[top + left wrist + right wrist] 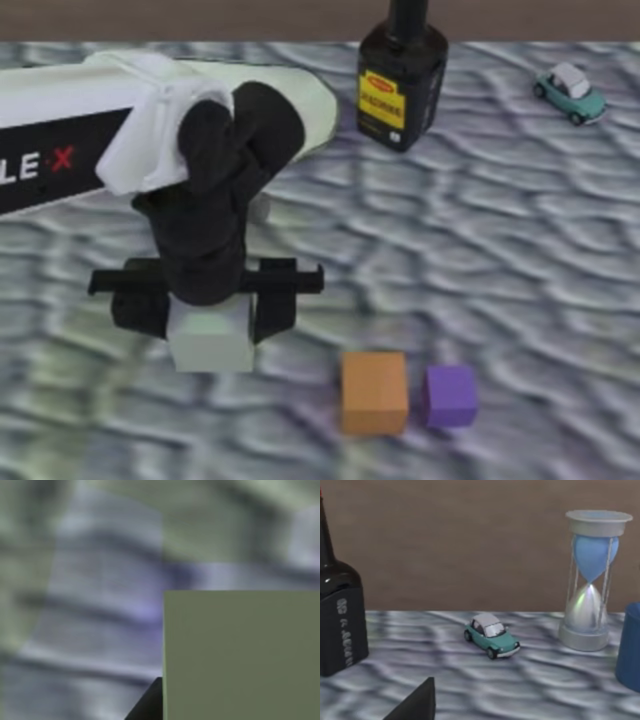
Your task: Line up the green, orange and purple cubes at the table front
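My left gripper [207, 312] reaches down over the pale green cube [212, 340] at the front left of the table [520, 260], one dark finger on each side of it. In the left wrist view a finger [150, 705] lies flush against the green cube [240, 655]. The orange cube [373, 392] stands at the front middle, and the smaller purple cube [449, 396] is close on its right, a narrow gap between them. The green cube sits left of the orange one and a little farther back. My right arm is out of the top view; its wrist view shows one dark finger [420, 705] over bare table.
A dark bottle [401, 85] with a yellow label stands at the back middle and a teal toy car [570, 93] at the back right. The right wrist view also shows an hourglass [592, 580] and a blue object [629, 647] at the picture's edge.
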